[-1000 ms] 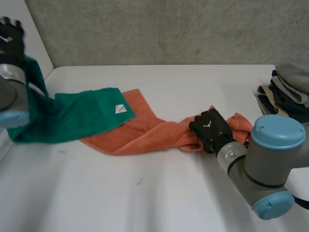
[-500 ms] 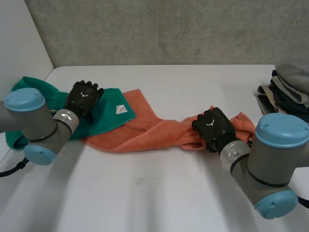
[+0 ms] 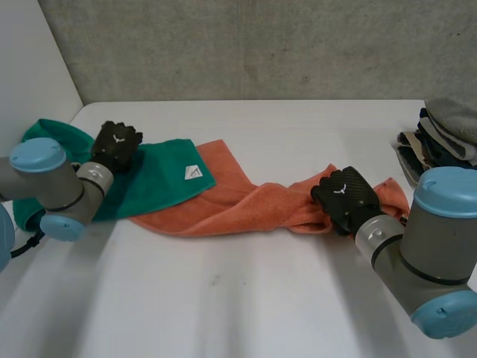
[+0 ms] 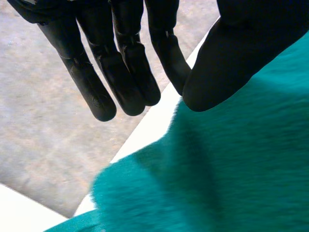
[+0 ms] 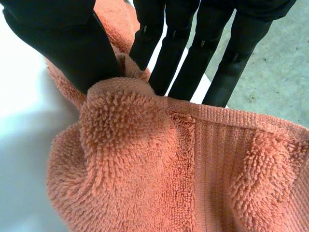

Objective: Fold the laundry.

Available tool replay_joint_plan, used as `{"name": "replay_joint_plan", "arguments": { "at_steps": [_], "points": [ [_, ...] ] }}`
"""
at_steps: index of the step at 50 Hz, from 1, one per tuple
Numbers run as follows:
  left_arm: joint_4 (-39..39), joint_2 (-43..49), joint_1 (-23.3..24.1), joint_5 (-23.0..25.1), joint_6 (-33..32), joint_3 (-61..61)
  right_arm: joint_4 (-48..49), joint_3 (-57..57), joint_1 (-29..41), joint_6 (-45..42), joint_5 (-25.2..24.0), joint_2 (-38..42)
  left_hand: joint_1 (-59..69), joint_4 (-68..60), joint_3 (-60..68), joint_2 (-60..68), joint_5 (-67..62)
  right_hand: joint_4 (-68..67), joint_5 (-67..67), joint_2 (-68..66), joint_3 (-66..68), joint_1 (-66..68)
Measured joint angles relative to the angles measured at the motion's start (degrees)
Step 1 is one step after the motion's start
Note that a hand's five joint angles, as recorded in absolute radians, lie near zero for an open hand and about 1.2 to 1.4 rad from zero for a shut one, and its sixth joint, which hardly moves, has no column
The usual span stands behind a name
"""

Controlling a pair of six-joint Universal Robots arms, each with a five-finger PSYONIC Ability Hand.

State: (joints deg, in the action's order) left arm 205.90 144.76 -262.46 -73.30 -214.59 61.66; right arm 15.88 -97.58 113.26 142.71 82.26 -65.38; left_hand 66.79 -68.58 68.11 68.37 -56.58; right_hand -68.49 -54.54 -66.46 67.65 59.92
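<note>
Two towels lie on the table [image 3: 223, 298]: the orange towel [image 3: 246, 205] stretches sideways, its right end pinched by the right hand [image 3: 344, 195], its left end under the green towel [image 3: 160, 175], over which the left hand [image 3: 115, 143] is straight-fingered, holding nothing.

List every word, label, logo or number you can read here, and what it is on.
White tag on the green towel: printed mark, too small to read.
Backs of left robot hand and right robot hand, pinching the orange towel: small white emblems, no letters.
No other text.
</note>
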Motion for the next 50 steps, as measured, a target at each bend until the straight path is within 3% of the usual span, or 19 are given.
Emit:
{"name": "replay_joint_plan", "arguments": {
  "at_steps": [12, 14, 16, 22, 26, 33, 39, 50],
  "points": [
    [10.43, -2.9, -7.44, -12.66, -3.96, 0.52, -10.01, 2.23, -6.03, -5.51, -0.6, -10.12, 0.0, -0.02, 0.01, 0.0, -0.02, -0.24, -0.54, 0.0, 0.5, 0.0],
    [10.87, -4.11, -7.75, -13.13, -4.25, 2.25, -11.18, 4.09, -6.47, -5.89, -0.53, -13.01, -7.85, 7.32, -8.28, -8.38, 6.56, -0.32, -0.7, -0.03, 0.68, 0.0],
    [10.86, -6.07, -7.28, -13.26, -3.87, 5.14, -12.36, 7.62, -6.61, -5.86, -0.3, -16.27, -30.41, 29.09, -28.32, -28.95, 27.11, -0.32, -0.7, -0.75, 0.72, 0.0],
    [9.31, -14.58, -1.87, -12.82, 1.44, 15.18, -15.8, 18.94, -6.89, -3.9, 0.24, -21.98, -42.91, 45.52, -44.04, -44.74, 43.64, -0.32, -2.01, -0.88, 0.73, 0.0],
    [6.75, -19.56, 1.18, -11.29, 5.27, 20.63, -16.66, 22.37, -7.05, -2.02, 0.72, -24.05, -44.05, 47.71, -46.81, -47.09, 46.08, -0.32, -2.01, -0.88, 0.72, 0.01],
    [-1.25, -24.67, 5.94, -2.96, 10.14, 27.25, -16.87, 22.51, -7.18, 0.21, 3.68, -25.96, -46.14, 49.69, -48.84, -49.31, 48.48, -0.32, -2.01, -0.88, 0.73, 0.0],
    [-4.92, -23.5, 8.5, 0.69, 11.1, 27.98, -16.83, 17.69, -6.99, 0.92, 4.45, -25.96, -46.13, 49.69, -48.84, -49.31, 48.54, -0.32, -2.01, -0.88, 0.73, 0.0],
    [-5.35, -13.52, 13.37, 0.82, 10.62, 18.47, -15.92, 6.42, -7.15, 1.16, 3.02, -25.62, -45.94, 47.45, -47.05, -47.4, 45.13, -0.32, -2.01, -0.88, 0.73, 0.0]
  ]
}}
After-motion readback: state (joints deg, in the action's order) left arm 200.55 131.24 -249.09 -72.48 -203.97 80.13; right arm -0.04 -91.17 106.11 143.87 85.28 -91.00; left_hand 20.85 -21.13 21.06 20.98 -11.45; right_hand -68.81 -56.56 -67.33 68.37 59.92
